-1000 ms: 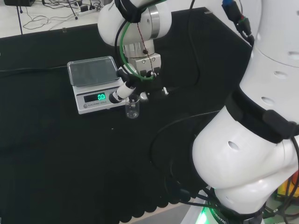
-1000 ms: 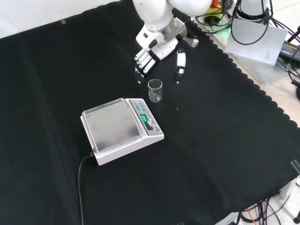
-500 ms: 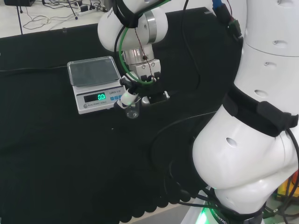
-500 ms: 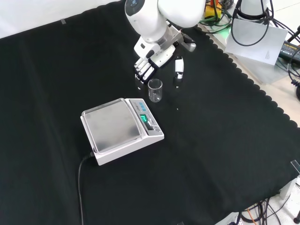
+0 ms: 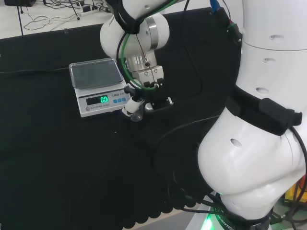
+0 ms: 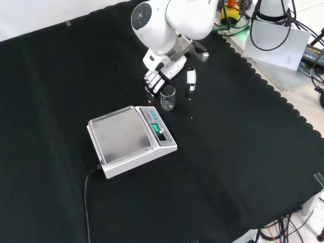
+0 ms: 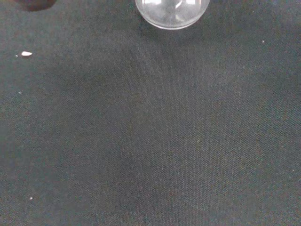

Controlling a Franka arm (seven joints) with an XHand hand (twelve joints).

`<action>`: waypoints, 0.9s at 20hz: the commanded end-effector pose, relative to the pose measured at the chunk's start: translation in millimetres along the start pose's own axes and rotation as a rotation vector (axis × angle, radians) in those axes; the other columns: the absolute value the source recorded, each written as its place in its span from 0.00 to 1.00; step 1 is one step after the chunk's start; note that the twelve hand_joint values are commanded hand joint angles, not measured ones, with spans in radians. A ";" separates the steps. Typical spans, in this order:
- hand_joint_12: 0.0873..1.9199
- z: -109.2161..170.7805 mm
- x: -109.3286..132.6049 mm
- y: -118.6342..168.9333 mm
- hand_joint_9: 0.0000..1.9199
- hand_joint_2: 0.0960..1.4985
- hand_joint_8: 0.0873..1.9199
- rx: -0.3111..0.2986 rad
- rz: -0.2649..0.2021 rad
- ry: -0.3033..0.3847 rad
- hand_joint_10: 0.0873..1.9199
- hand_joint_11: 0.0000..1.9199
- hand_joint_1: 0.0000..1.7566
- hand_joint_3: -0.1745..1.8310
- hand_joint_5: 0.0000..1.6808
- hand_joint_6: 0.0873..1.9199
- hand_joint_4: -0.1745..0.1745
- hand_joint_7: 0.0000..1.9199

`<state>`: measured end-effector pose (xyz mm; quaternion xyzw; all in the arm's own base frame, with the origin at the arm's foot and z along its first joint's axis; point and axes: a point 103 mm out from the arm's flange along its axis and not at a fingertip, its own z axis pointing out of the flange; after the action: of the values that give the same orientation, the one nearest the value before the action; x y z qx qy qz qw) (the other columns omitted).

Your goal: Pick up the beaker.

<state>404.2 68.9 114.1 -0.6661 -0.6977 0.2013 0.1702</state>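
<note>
Front view: one beaker point(image 6: 168, 97) (upright).

Beaker point(image 6: 167, 97): clear, glossy glass or plastic. Cloth point(image 7: 150, 141): black, matt, fine weave w/ lint specks. Scale point(image 6: 131, 142): white plastic body, dull grey metal-look pan. Arm link point(image 6: 157, 23): glossy white.

Beaker point(image 7: 172, 12) — cut by wrist view's edge — contents unclear.

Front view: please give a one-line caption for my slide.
Open robot hand flanks small clear glass beaker beside white digital scale.
</note>
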 end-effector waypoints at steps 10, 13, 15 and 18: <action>0.65 6.6 5.0 11.8 0.27 0.42 0.34 -0.067 -0.003 -0.049 0.38 0.32 0.54 0.31 0.34 0.33 0.32 0.14; 0.58 5.3 6.8 10.9 0.35 0.42 0.36 -0.111 -0.005 -0.058 0.35 0.42 0.60 0.36 0.40 0.38 0.22 0.19; 0.51 3.7 7.7 10.8 0.42 0.43 0.38 -0.133 -0.008 -0.057 0.32 0.52 0.64 0.39 0.44 0.38 0.09 0.23; 0.43 -0.6 8.9 10.7 0.50 0.53 0.40 -0.153 -0.014 -0.065 0.28 0.57 0.66 0.34 0.48 0.46 0.01 0.28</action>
<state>411.5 75.3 104.0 -0.6670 -0.7142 0.1782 0.1152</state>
